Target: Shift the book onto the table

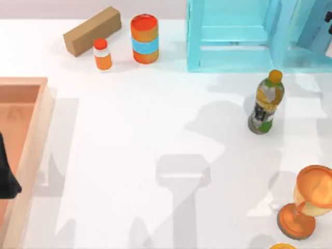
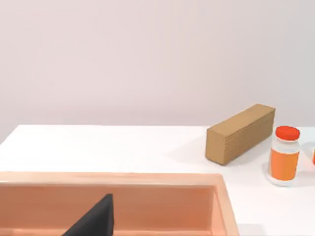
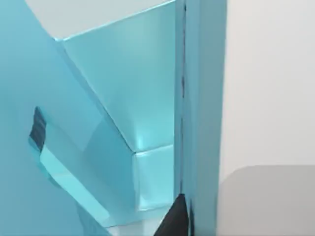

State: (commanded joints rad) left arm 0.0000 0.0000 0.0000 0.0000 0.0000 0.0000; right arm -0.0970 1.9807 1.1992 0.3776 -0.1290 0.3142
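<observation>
A light blue shelf unit (image 1: 233, 57) stands at the back right of the white table (image 1: 155, 129). In its right bay leans a blue-teal slab (image 1: 301, 28) that looks like the book. My right gripper (image 1: 328, 18) reaches into that bay at the top right corner. The right wrist view is pressed up against teal panels and a shelf post (image 3: 202, 98), and I cannot tell book from shelf there. My left gripper (image 1: 8, 174) is parked over the wooden tray (image 1: 36, 129) at the left edge. A dark tip of the left gripper (image 2: 93, 221) shows above the tray's floor.
A brown cardboard box (image 1: 92, 30), a small orange bottle (image 1: 102, 54) and an orange can with a blue band (image 1: 144, 39) stand at the back left. A green-labelled bottle (image 1: 266, 104) stands in front of the shelf. An orange trophy cup (image 1: 306, 205) sits front right.
</observation>
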